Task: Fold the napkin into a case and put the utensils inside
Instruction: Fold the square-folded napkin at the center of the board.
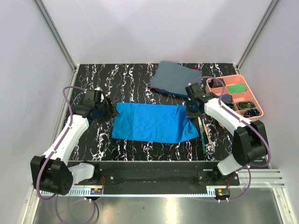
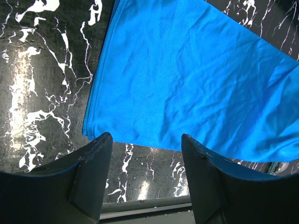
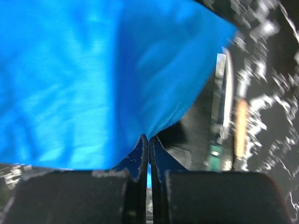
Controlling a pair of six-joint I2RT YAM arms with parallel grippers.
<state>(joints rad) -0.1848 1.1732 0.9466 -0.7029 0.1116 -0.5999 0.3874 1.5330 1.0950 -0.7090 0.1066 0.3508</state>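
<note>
Right tool (image 3: 148, 144): fingers together, clamped on a right corner of the napkin (image 1: 152, 122). Left tool (image 2: 145, 158): fingers apart, holding nothing, at the napkin's left edge. The napkin lies spread mid-counter (image 1: 131, 77), with the utensils (image 1: 205, 135) just beside its right edge.

Risks:
- The thin, shiny cloth may slip from so narrow a pinch.
- With the left side unheld, any pull may drag the whole napkin and skew the fold.
- The lifted corner may sweep or snag the utensils.

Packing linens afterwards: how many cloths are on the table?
At least 4: the napkin spread mid-table, and a stack of grey-blue, red and dark blue cloths farther back, left of the pink tray. Its folds might hide another.
</note>
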